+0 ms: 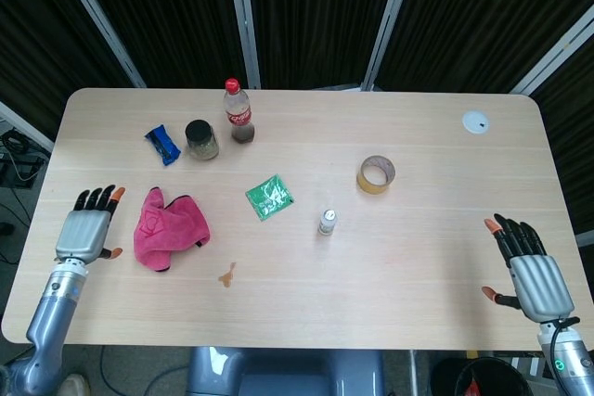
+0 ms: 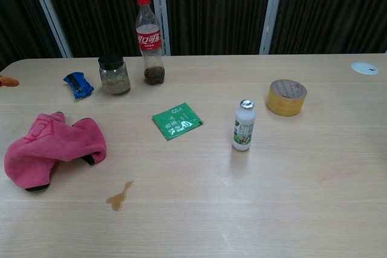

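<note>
While head view shows left robot hand [image 1: 85,232] spread beside pink cloth [image 1: 167,226]; right robot hand [image 1: 531,273] spread | chest view: only a fingertip.

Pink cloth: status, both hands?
Left hand open, beside pink cloth, not touching. Right hand open at table's right edge. Brown spill near cloth.

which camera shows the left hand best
The head view: the whole left hand shows there, fingers spread, holding nothing, just left of the pink cloth. The chest view catches only an orange fingertip at its left edge.
</note>
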Available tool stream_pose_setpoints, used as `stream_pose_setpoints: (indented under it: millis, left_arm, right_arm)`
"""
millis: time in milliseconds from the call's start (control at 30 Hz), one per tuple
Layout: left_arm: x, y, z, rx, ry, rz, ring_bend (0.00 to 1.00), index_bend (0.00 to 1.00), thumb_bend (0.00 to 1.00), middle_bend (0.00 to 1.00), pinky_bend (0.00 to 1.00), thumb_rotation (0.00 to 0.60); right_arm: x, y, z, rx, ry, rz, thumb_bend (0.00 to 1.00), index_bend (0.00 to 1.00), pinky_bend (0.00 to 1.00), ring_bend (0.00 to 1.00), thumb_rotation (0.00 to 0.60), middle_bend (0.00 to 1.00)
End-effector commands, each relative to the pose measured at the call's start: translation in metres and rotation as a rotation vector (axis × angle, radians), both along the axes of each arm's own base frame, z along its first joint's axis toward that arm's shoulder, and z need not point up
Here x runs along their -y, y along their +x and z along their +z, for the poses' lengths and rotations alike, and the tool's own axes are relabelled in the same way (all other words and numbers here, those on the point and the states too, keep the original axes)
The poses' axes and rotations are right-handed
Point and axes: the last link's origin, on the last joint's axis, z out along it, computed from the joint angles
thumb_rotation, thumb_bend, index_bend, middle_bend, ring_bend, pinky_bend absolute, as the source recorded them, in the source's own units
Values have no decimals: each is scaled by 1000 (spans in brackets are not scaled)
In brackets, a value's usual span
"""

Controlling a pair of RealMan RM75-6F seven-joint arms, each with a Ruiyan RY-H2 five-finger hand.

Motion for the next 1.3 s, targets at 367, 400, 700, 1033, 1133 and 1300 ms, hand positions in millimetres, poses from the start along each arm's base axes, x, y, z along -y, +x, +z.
stream_pose_setpoints:
  millis: [367, 400, 700, 1033, 1133, 1300]
  left_arm:
    - [-24, 19, -45, -7, -57, 23, 0, 0, 43, 0, 0, 600]
    - [-24, 20, -46, -7, -61, 23, 0, 0, 42, 0, 0, 600]
    - [-15, 25, -51, 19, -84, 37, 0, 0, 43, 0, 0, 600]
    - [-1, 39, -37, 67, -100, 23, 0, 0, 43, 0, 0, 600]
    - [3, 42, -37, 73, -107, 15, 0, 0, 43, 0, 0, 600]
    - [7, 42, -36, 61, -106, 11, 0, 0, 44, 0, 0, 600]
  right_arm:
    - [2, 0, -1, 17, 11, -9, 0, 0, 0, 0, 600, 0]
    - [2, 0, -1, 17, 11, -9, 0, 0, 0, 0, 600, 0]
    - [2, 0, -1, 15, 9, -11, 0, 0, 0, 0, 600, 0]
    - [2, 1, -1, 11, 4, -13, 0, 0, 0, 0, 600, 0]
    - [2, 1, -1, 11, 2, -15, 0, 0, 0, 0, 600, 0]
    - [2, 0, -1, 15, 3, -18, 0, 0, 0, 0, 600, 0]
